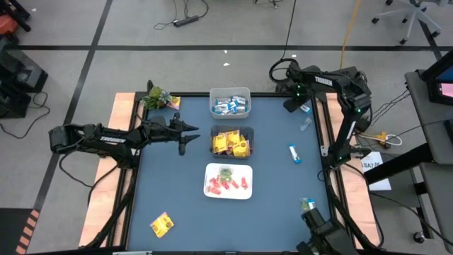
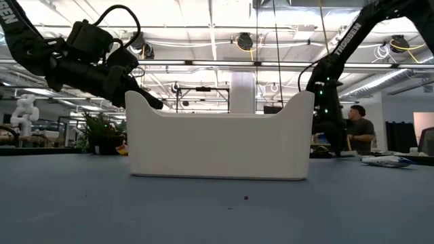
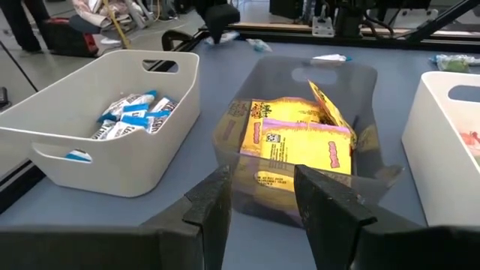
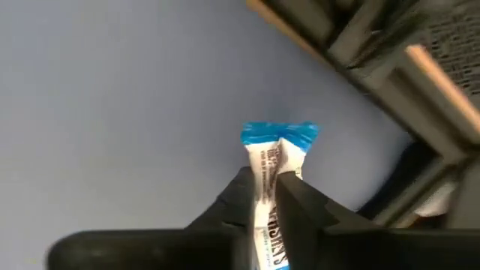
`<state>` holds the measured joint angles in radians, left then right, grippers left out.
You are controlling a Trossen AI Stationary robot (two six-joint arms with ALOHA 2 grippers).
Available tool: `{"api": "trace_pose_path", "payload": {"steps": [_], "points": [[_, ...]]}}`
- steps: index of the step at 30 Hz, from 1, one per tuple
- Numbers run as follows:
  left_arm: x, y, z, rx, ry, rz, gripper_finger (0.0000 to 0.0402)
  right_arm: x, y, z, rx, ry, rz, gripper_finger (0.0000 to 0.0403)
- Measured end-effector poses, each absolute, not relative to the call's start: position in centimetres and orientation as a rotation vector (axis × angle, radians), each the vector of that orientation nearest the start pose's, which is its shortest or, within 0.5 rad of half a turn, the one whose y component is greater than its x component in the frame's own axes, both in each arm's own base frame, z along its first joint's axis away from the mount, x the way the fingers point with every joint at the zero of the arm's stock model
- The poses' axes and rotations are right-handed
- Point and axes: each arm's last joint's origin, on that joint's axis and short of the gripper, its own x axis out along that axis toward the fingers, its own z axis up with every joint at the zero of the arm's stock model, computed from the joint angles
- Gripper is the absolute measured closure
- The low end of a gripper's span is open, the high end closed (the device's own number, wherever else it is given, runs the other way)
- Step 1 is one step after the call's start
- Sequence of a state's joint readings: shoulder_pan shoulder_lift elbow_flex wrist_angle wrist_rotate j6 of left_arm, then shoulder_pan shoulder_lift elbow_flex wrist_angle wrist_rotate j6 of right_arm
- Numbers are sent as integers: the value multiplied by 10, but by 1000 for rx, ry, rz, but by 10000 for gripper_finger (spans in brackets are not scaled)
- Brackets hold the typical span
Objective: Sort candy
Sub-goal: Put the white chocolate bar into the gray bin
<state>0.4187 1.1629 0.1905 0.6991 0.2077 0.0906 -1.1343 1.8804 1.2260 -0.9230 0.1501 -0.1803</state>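
Note:
Three bins stand in a row at mid-table: a white one [image 1: 230, 104] with blue-and-white bars, a clear one [image 1: 232, 142] with yellow packets [image 3: 300, 142], and a white one [image 1: 228, 180] with red and green pieces. My left gripper [image 3: 262, 206] hovers open just left of the clear bin, touching nothing. At the table's far right corner, my right gripper [image 1: 303, 106] points down, shut on a blue-and-white bar [image 4: 274, 176]. Loose candy lies on the table: a blue-and-white bar [image 1: 294, 153], a clear-looking piece [image 1: 306, 125], a green piece [image 1: 308, 204] and a yellow packet [image 1: 161, 224]. My right gripper pinches the blue-and-white bar between its two fingers [image 4: 240, 199], coming from above and pointing down. The bar lies across the fingertips, and its blue crimped end [image 4: 279, 135] sticks out sideways from between them. Whether that end rests on the table, I cannot tell.
A green leafy plant [image 1: 157, 98] with a yellow packet [image 1: 173, 103] beside it sits at the far left corner. Wooden strips [image 1: 106, 184] border the table's left and right sides. Bare blue surface lies left of the bins and near the front edge.

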Motion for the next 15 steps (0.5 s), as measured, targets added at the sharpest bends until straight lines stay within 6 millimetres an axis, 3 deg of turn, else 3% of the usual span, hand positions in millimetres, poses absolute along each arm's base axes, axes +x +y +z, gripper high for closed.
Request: {"api": "trace_pose_path", "payload": {"steps": [8,11,15], "points": [[181,74,152,9,265,197,249,159,-283,208,549,1298,-847,402],[181,74,152,11,260,197,249,180,-270,228,495,1155,-828,400],[182,74,154,15,248,198,249,223,-250,254,390,904,-795,398]]}}
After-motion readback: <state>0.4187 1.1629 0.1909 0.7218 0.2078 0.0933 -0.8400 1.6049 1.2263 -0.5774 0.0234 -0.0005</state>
